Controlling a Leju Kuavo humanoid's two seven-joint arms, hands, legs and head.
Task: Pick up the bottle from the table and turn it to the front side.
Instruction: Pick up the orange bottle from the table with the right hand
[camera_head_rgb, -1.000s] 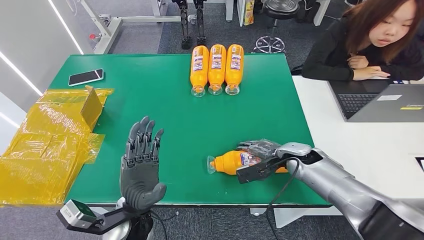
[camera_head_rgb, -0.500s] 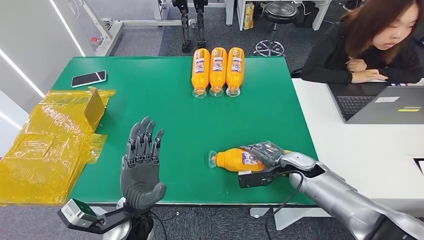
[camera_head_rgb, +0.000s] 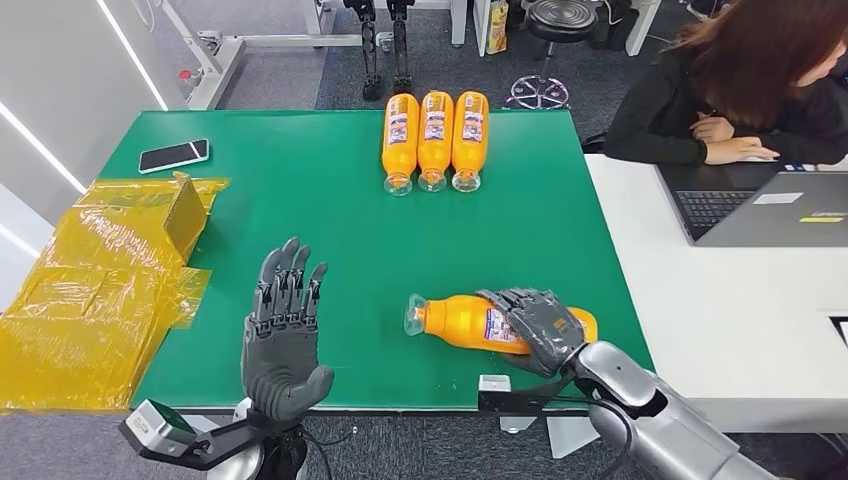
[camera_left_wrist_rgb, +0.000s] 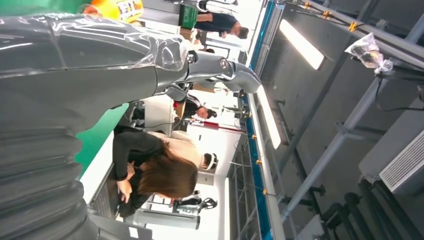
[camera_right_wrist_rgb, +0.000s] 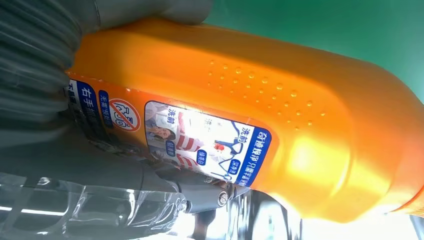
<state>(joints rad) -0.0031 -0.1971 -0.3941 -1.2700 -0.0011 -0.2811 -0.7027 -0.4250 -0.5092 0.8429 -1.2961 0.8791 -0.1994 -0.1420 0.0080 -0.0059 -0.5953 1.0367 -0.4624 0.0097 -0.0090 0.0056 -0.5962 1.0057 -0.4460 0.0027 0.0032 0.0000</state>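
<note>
Orange bottle (camera_head_rgb: 470, 322) is being grasped by right hand (camera_head_rgb: 535, 325) on green tabletop (camera_head_rgb: 330, 220); left hand (camera_head_rgb: 283, 330) is being held spread, empty. Lifting and label-forward rotation are being called for next.

The head view is bright and evenly lit from above, sharp across the green surface (camera_head_rgb: 330, 210), with only soft, short shadows beneath the orange bottle (camera_head_rgb: 470, 322) and the raised left hand (camera_head_rgb: 283, 340). The yellow plastic wrap (camera_head_rgb: 90, 300) shows bright highlights. In the left wrist view, long ceiling light strips (camera_left_wrist_rgb: 302, 42) burn out to white and the close grey cover of the hand is blurred. The right wrist view is very close: the bottle's label reads clearly, a strong glare patch sits on its orange side, and the lower corner washes out to white.
</note>
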